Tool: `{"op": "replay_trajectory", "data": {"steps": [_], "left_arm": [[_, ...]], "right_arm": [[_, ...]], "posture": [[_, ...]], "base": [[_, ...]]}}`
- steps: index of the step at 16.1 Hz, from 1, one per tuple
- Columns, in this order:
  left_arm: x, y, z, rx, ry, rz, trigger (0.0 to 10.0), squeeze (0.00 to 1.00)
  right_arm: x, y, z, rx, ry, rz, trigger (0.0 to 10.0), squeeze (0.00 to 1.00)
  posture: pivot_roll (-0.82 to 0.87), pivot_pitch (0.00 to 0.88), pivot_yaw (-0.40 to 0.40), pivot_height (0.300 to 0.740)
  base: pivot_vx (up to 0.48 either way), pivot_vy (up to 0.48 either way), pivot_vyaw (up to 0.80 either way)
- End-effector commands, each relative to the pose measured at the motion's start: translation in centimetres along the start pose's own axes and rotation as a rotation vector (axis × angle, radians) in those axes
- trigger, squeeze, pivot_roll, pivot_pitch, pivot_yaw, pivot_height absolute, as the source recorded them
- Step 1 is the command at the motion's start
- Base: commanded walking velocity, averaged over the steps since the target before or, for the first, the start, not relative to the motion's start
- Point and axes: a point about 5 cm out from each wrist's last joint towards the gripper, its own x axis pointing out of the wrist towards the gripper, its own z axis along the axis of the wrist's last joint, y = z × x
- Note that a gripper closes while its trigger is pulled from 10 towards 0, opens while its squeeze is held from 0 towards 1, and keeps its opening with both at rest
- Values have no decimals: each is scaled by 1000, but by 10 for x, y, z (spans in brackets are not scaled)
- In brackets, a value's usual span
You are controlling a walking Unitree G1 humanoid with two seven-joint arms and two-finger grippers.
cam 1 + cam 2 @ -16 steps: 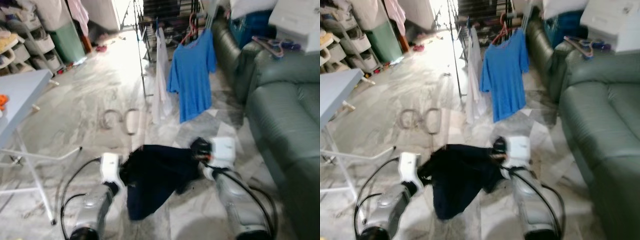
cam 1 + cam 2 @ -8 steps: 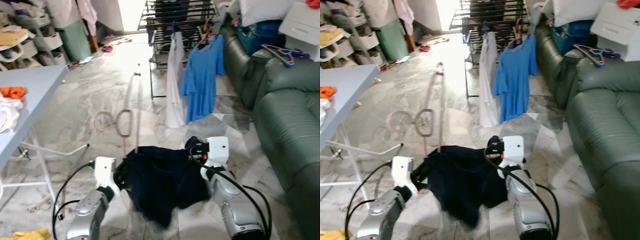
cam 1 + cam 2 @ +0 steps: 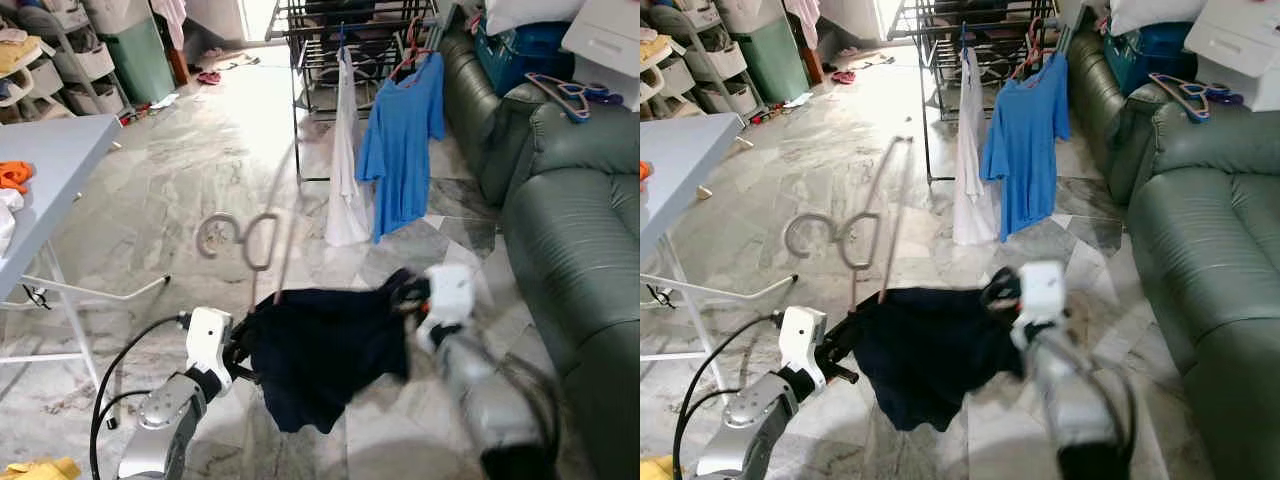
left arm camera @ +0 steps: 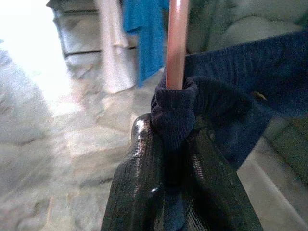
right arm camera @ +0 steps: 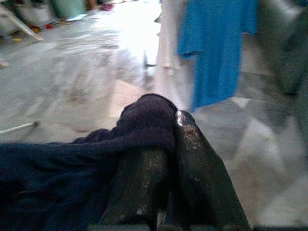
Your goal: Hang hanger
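Note:
A dark navy garment (image 3: pixel 325 345) hangs stretched between my two grippers above the marble floor. It is on a copper-pink hanger; the hook (image 3: pixel 247 238) rises above the garment's left end, and the rod (image 4: pixel 177 43) shows in the left wrist view. My left gripper (image 3: pixel 243 347) is shut on the navy cloth and the hanger's end (image 4: pixel 172 130). My right gripper (image 3: pixel 408 297), blurred, is shut on the garment's other end (image 5: pixel 166 130). The drying rack (image 3: pixel 350 30) stands farther ahead, with a blue T-shirt (image 3: pixel 400 140) and a white garment (image 3: pixel 345 160) hanging on it.
A green sofa (image 3: pixel 575 240) runs along the right, with spare hangers (image 3: pixel 565 92) on its arm. A grey folding table (image 3: pixel 50 165) with clothes stands on the left, its legs reaching onto the floor. Shelves and bins line the back left.
The view has shifted, with the rack about as far away as before. My right arm is now blurred and sits farther right, and the navy garment is pulled wider between the grippers.

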Motion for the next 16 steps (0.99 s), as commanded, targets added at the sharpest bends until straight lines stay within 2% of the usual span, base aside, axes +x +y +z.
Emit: {"op": "replay_trajectory", "data": {"steps": [1, 3, 4, 5, 7, 10, 12, 16], "left_arm": [[-2, 4, 5, 48, -5, -27, 10000, 0], [-1, 2, 6, 71, -4, -81, 10000, 0], [-2, -2, 5, 109, 13, -146, 10000, 0], [-2, -2, 4, 121, 21, -161, 10000, 0], [-6, -2, -4, 175, 72, -214, 10000, 0], [-12, 0, -6, 182, 89, -270, 10000, 0], [-19, -1, -14, 221, 128, -346, 10000, 0], [-23, -7, -26, 209, 204, -438, 10000, 0]], "right_arm": [[10, -15, 11, 16, 5, -62, 10000, 0], [19, -31, 28, 15, -21, -110, 10000, 0], [26, -45, 47, 23, -52, -141, 10000, 0], [27, -50, 55, 24, -68, -148, 10000, 0], [29, -56, 66, 14, -85, -142, 10000, 0], [34, -64, 70, -10, -74, -142, 10000, 0], [38, -68, 81, -16, -85, -141, 10000, 0], [38, -71, 114, -86, -221, -150, 10000, 0]], "posture": [[-184, 0, 103, 740], [-191, 0, 112, 740], [-196, 0, 119, 740], [-199, 0, 121, 740], [-198, 0, 118, 740], [-191, 0, 109, 740], [-188, 0, 107, 740], [-187, 0, 109, 740]], "base": [[0, 0, 0], [0, 0, 0], [0, 0, 0], [0, 0, 0], [0, 0, 0], [0, 0, 0], [0, 0, 0], [0, 0, 0]]}}
